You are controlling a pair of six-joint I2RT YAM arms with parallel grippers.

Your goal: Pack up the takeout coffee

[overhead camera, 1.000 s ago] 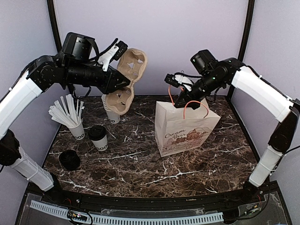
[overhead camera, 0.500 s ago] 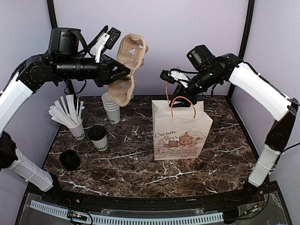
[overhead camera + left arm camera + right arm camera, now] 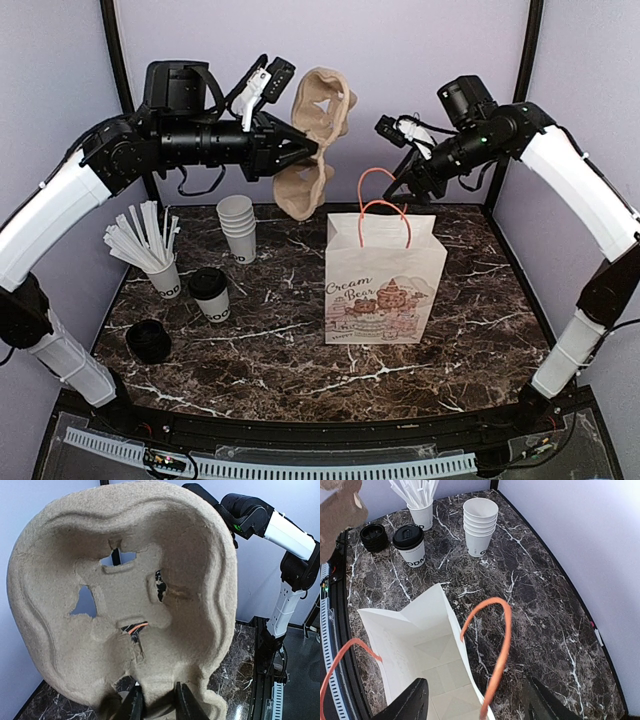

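Your left gripper point(image 3: 300, 155) clamps the carrier point(image 3: 320, 130) above the far edge, your right gripper point(image 3: 400, 180) stands wide open at the bag point(image 3: 380, 285) handle; next you lower the carrier squarely in.

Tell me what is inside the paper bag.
The right wrist view looks down into the open paper bag: only its bare white folded floor shows, with nothing packed. The near part of the floor is cut off by the frame. The takeout coffee stands outside on the table.
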